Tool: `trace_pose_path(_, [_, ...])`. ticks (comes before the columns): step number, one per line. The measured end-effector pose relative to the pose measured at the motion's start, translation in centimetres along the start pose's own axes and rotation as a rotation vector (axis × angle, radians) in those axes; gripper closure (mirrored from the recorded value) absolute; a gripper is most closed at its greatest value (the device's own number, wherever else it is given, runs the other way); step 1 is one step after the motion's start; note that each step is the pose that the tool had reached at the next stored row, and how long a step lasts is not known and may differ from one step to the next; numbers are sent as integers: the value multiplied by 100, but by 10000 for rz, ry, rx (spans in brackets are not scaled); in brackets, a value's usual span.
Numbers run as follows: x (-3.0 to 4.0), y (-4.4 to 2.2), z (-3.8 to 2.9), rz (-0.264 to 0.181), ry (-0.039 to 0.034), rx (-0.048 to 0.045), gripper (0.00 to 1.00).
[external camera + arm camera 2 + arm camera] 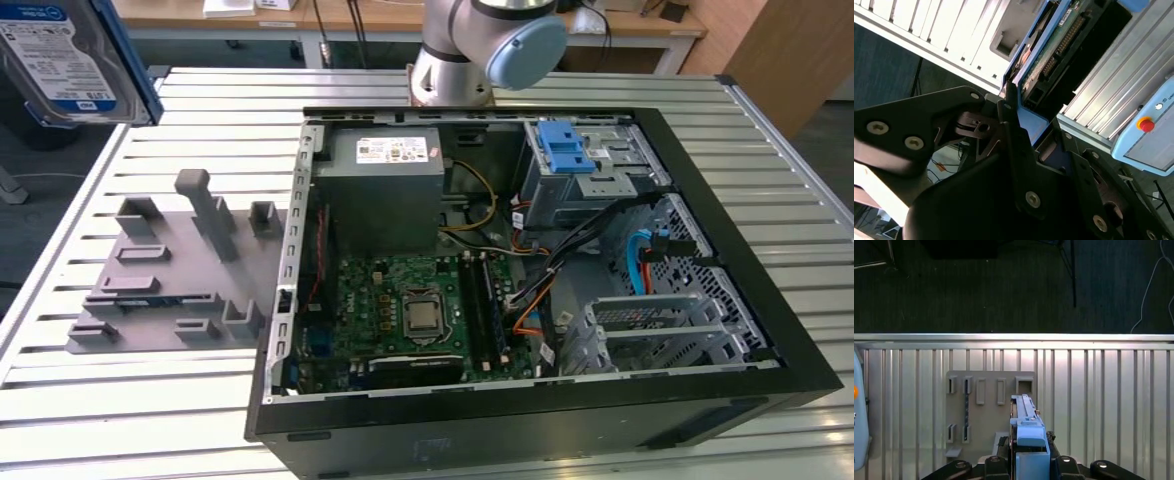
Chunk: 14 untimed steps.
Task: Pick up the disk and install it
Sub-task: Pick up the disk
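The disk (60, 60) hangs high in the exterior view's upper left corner, label side showing, blue carrier along its edge. It is well above the table and to the left of the open computer case (534, 260). In the first wrist view the disk (1029, 437) stands edge-on between the black fingers of my gripper (1030, 462), which is shut on it. In the second wrist view the disk (1054, 55) shows its circuit-board side, and my gripper (1021, 125) clamps its blue carrier.
Inside the case are a grey cage with a blue latch (567, 150), a grey metal box (387, 180) and the motherboard (414, 310). A grey fixture plate (174, 270) (989, 390) lies on the slatted table (120, 400), below the disk. The arm's base (467, 50) stands behind the case.
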State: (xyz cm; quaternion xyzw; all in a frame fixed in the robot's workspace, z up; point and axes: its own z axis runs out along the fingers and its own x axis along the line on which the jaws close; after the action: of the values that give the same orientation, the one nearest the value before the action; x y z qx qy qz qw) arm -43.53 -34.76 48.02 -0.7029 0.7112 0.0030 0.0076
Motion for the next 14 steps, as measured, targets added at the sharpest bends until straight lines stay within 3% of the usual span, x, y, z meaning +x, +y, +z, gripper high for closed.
trace_pose_path(14, [131, -159, -1, 18, 0, 0, 63])
